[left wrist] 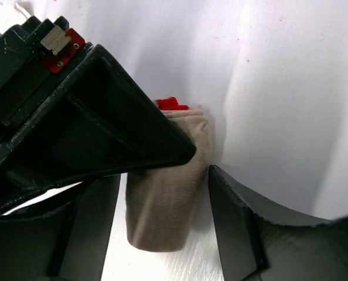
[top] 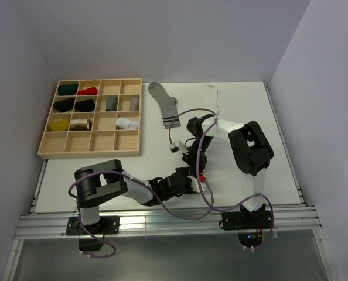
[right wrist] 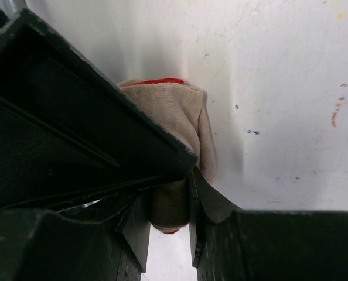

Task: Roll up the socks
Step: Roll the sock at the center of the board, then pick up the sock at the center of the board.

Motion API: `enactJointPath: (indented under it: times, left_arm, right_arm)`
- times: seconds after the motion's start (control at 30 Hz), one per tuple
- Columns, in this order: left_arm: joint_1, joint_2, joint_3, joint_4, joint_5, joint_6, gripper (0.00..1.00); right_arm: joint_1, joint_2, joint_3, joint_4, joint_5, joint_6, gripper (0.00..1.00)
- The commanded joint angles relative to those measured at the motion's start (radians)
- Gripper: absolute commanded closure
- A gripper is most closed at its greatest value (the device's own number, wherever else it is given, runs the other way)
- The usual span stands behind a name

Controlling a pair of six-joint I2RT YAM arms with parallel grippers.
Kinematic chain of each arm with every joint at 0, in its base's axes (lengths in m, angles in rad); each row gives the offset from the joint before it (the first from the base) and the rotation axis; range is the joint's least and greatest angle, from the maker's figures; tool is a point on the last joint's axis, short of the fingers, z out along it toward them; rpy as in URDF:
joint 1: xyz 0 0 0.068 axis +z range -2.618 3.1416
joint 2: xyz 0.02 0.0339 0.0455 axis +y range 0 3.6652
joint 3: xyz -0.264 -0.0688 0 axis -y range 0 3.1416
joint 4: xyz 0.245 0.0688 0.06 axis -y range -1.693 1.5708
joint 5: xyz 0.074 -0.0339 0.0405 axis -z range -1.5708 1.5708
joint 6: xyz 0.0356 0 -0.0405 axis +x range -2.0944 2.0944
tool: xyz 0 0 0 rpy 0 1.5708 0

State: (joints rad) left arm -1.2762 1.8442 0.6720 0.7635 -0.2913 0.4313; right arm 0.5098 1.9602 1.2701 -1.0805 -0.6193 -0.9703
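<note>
A beige sock [left wrist: 162,205], rolled into a short bundle with a red end [left wrist: 171,104], lies on the white table. In the right wrist view my right gripper [right wrist: 168,213] is shut on one end of this roll [right wrist: 183,114]. My left gripper [left wrist: 162,234] straddles the same roll with its jaws open, and a gap shows beside its right finger [left wrist: 244,228]. From above, both grippers meet near the table's front middle, left [top: 188,181] and right [top: 198,167]. A greyish sock with black stripes [top: 165,104] lies flat at the back, away from both grippers.
A wooden compartment tray [top: 89,153] stands at the back left with several rolled socks in it. A white sock [top: 214,93] lies flat at the back, right of the striped one. Purple cables loop over the table's front.
</note>
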Motion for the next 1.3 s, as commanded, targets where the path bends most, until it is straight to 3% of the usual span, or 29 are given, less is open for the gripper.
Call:
enactJointPath:
  times: [0.0, 0.4, 0.77, 0.87, 1.0, 1.27]
  left_arm:
    - [0.008, 0.05, 0.034, -0.092, 0.061, -0.022, 0.34]
    - [0.024, 0.087, 0.106, -0.237, 0.122, -0.069, 0.52]
    - [0.034, 0.138, 0.184, -0.383, 0.193, -0.117, 0.99]
    - [0.04, 0.154, 0.208, -0.426, 0.218, -0.129, 1.0]
    - [0.052, 0.171, 0.239, -0.48, 0.25, -0.146, 1.0]
    - [0.064, 0.199, 0.27, -0.523, 0.282, -0.169, 1.0]
  right_arm:
    - [0.003, 0.048, 0.009, -0.03, 0.044, -0.045, 0.96]
    - [-0.004, 0.055, 0.023, -0.05, 0.03, -0.059, 0.96]
    - [-0.004, 0.051, 0.04, -0.067, 0.006, -0.064, 0.95]
    - [-0.005, 0.043, 0.037, -0.067, 0.006, -0.058, 0.9]
    - [-0.011, 0.025, 0.031, -0.056, 0.01, -0.039, 0.7]
    - [-0.065, -0.056, 0.015, -0.047, 0.015, -0.015, 0.55]
